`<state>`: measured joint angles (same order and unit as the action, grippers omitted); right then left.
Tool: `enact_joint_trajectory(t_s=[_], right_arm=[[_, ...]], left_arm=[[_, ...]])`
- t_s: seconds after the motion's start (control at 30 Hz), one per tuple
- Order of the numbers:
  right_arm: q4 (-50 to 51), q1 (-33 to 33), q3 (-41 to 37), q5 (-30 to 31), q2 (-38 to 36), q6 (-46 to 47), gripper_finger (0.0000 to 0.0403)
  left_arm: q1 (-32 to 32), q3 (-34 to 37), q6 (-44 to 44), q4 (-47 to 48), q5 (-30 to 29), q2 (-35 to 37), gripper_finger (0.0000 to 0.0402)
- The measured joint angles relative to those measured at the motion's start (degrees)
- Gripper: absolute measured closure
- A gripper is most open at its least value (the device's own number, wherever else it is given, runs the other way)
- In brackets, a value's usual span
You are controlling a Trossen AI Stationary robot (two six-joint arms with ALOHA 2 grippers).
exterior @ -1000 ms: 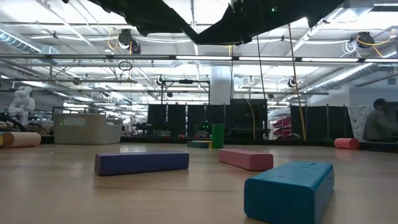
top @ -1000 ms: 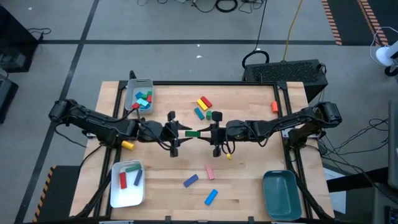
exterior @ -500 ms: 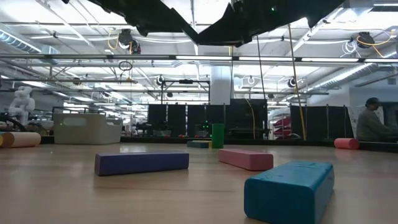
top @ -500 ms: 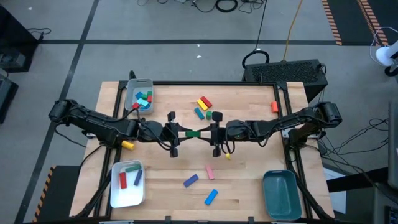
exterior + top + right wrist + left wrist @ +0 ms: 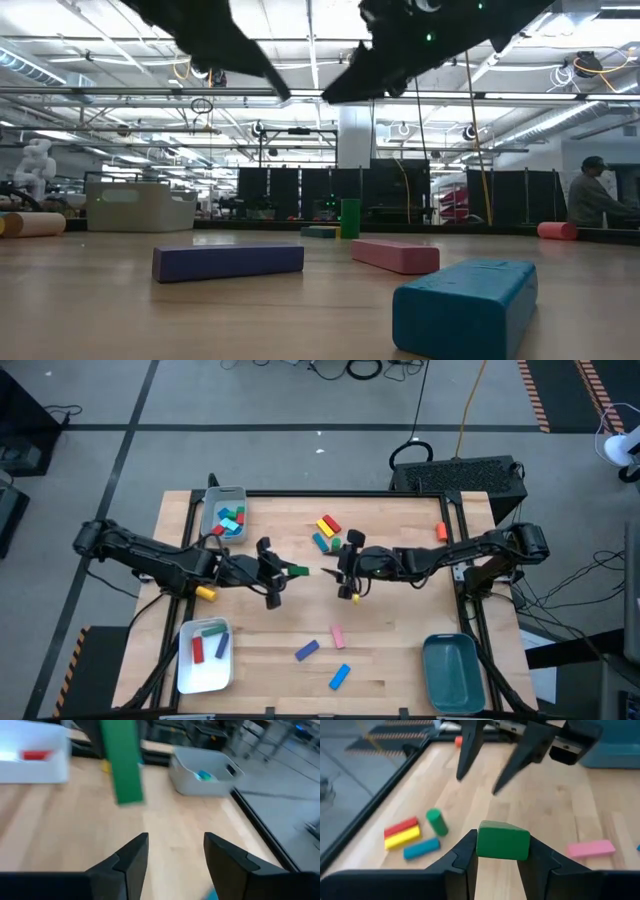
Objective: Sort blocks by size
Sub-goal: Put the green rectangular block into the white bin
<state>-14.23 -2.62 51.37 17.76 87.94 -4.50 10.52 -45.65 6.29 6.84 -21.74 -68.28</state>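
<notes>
Pinched between the left gripper's (image 5: pixel 497 865) two dark fingers (image 5: pixel 465 860) is a green bar (image 5: pixel 503 840), held above the middle of the wooden table (image 5: pixel 400 640). Just to its right the right gripper (image 5: pixel 347 568) hangs with its fingers spread and nothing between them. Other blocks lie loose: a red and yellow pair (image 5: pixel 328 524) with a teal bar and green cylinder (image 5: pixel 336 545) on the far side, pink (image 5: pixel 338 636), purple (image 5: pixel 307 650) and blue (image 5: pixel 340 677) bars nearer. More blocks sit in the grey tray (image 5: pixel 212 510) far left and the white tray (image 5: pixel 186 670) near left.
</notes>
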Motion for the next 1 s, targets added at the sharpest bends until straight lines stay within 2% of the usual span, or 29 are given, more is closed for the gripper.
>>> enact_joint_trajectory(t_s=[0.2,0.37,0.57,0.8,0.93,1.0], right_arm=[[3.43,2.08,0.0,1.9,0.0,4.3,0.0234],[5.72,3.37,-0.02,1.9,0.0,7.51,0.0236],[6.88,3.82,-0.05,1.9,0.0,8.38,0.0236],[6.78,3.79,-0.04,1.64,0.1,9.2,0.0236],[6.11,3.79,-0.04,1.24,1.52,11.29,0.0236],[4.19,3.79,-0.05,-0.91,3.12,11.51,0.0236]], left_arm=[[1.06,-0.04,8.47,9.94,-1.02,3.14,0.0294],[3.78,-0.04,15.65,24.03,0.55,5.06,0.0294],[8.87,-0.04,29.24,37.05,7.63,8.26,0.0294],[17.01,-0.04,40.92,40.75,15.44,11.51,0.0294],[20.66,-0.54,44.26,41.77,21.64,12.55,0.0294],[21.94,-1.54,45.94,43.94,24.06,12.6,0.0294]])
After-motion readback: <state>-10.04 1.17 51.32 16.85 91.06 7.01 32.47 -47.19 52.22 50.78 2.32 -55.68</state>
